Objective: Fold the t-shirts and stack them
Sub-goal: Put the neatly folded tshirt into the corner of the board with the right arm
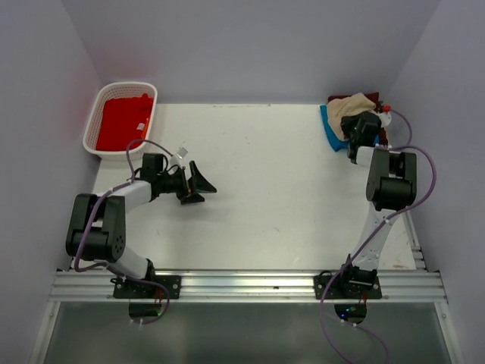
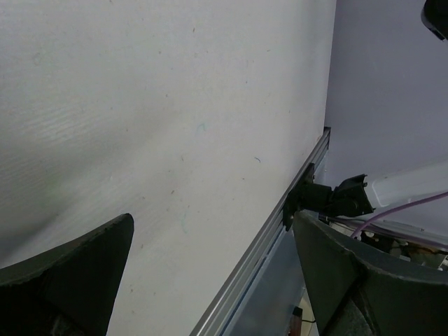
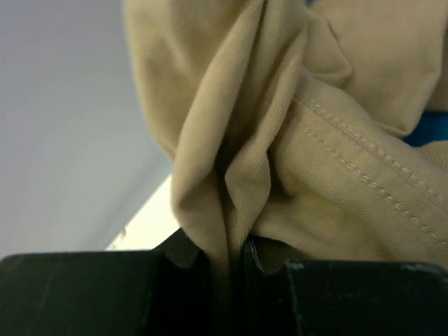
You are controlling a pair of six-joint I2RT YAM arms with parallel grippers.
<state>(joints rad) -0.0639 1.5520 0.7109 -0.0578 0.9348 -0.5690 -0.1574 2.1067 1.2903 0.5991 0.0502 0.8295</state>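
Note:
A tan t-shirt [image 1: 353, 105] lies crumpled on a pile at the table's far right corner, over a bright blue t-shirt [image 1: 331, 133] and a dark maroon t-shirt [image 1: 369, 98]. My right gripper [image 1: 356, 123] is shut on a fold of the tan t-shirt [image 3: 280, 140], which fills the right wrist view; its jaws pinch the cloth [image 3: 227, 262]. A red t-shirt [image 1: 121, 121] lies in the white basket [image 1: 92, 121] at the far left. My left gripper [image 1: 200, 186] is open and empty over the table's left part; its fingers [image 2: 70, 273] frame bare table.
The table's near edge is a metal rail [image 1: 250, 284], also in the left wrist view [image 2: 280, 231]. Purple walls close in the left, back and right sides. The right arm's base [image 2: 336, 196] shows in the left wrist view.

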